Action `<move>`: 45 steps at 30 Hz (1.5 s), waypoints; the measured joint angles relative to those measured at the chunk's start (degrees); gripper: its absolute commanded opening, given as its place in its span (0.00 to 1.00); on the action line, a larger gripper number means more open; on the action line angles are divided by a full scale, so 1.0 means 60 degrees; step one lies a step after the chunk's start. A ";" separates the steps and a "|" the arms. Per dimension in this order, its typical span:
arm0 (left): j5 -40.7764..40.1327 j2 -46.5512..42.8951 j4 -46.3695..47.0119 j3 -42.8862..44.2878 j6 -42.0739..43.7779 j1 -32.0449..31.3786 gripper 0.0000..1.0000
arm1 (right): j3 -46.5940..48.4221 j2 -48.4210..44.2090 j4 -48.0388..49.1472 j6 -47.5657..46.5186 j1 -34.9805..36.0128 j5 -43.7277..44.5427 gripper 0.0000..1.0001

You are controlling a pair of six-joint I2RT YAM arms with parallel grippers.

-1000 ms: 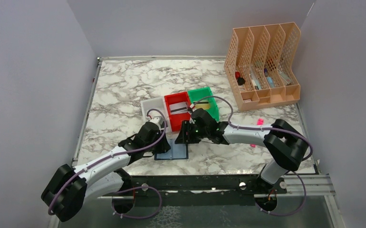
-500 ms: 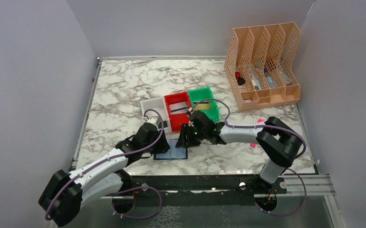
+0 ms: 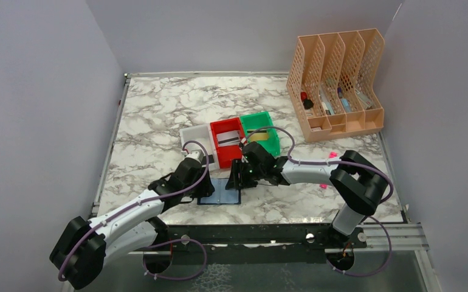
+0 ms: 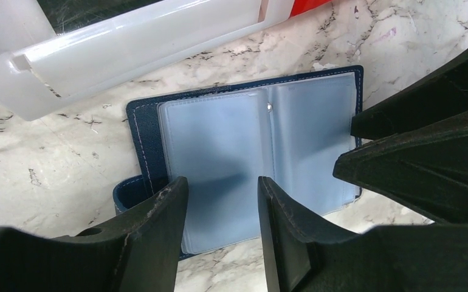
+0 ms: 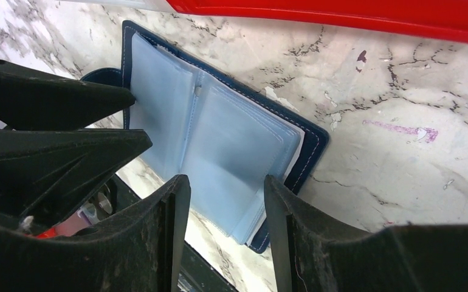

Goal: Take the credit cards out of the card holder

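The card holder (image 3: 220, 192) lies open and flat on the marble, pale-blue sleeves up. It also shows in the left wrist view (image 4: 250, 140) and the right wrist view (image 5: 219, 134). I see no card in its sleeves. A white card with a dark stripe (image 3: 228, 141) lies in the red bin (image 3: 223, 126), and a tan-gold card (image 3: 259, 137) lies in the green bin (image 3: 275, 140). My left gripper (image 3: 206, 186) (image 4: 222, 182) is open and empty over the holder's left half. My right gripper (image 3: 236, 177) (image 5: 227, 179) is open and empty over its right half.
A white bin (image 3: 190, 135) stands left of the red bin, just behind the holder. A peach file rack (image 3: 335, 85) stands at the back right. Small pink bits (image 3: 332, 156) lie on the marble to the right. The two grippers' fingers are close together over the holder.
My right gripper has come down onto the holder's right edge. My left arm has shifted slightly left. The holder stays open and in place.
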 measured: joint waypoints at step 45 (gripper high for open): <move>0.0244 0.0820 0.1413 -0.0200 -0.0200 0.0011 0.33 | -0.0004 0.0168 0.0091 -0.0222 0.0047 -0.0335 0.42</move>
